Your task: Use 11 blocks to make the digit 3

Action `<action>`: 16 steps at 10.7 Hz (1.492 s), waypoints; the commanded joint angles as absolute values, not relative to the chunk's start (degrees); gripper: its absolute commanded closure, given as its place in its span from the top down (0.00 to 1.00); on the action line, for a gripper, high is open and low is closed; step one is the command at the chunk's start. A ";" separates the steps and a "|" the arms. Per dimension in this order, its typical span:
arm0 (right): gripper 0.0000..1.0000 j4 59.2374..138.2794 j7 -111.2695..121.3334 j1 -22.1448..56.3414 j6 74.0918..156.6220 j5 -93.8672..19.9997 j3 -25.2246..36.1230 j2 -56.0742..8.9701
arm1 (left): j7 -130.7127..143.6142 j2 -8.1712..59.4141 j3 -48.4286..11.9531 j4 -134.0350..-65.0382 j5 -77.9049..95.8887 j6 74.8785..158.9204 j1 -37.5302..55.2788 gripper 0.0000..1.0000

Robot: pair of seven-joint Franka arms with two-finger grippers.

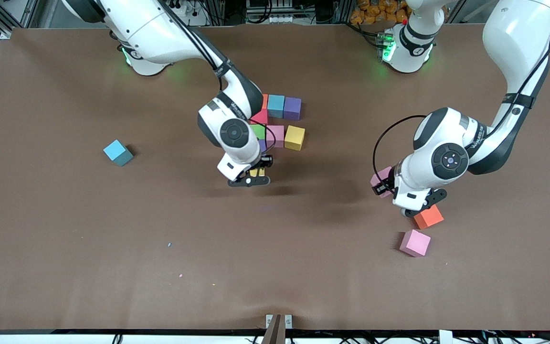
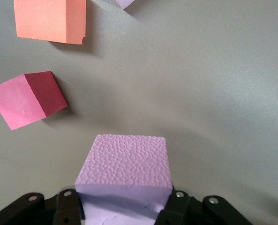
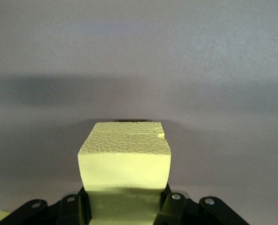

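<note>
Pink spare and orange block lie nearest. Left gripper over them clamps a lilac block; right gripper clamps a yellow block, likely bound for the part-built digit 3 farther off.

Yellow block, pale purple block, brown table.

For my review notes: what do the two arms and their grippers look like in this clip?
Both arms are glossy white with black joint bands and round black caps at the wrist. The left arm carries a looping black cable; the right arm has black cables along its shell. Green lights glow at both bases. The left gripper and right gripper have black fingers with silver screws.
</note>
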State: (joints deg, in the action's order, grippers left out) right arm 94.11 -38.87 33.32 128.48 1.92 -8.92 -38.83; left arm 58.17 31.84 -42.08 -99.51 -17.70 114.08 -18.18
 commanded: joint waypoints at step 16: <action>0.12 93.25 -46.05 35.07 127.88 4.83 -8.44 -40.78 | 59.50 33.49 -41.75 -97.82 -17.05 112.68 -17.23 0.16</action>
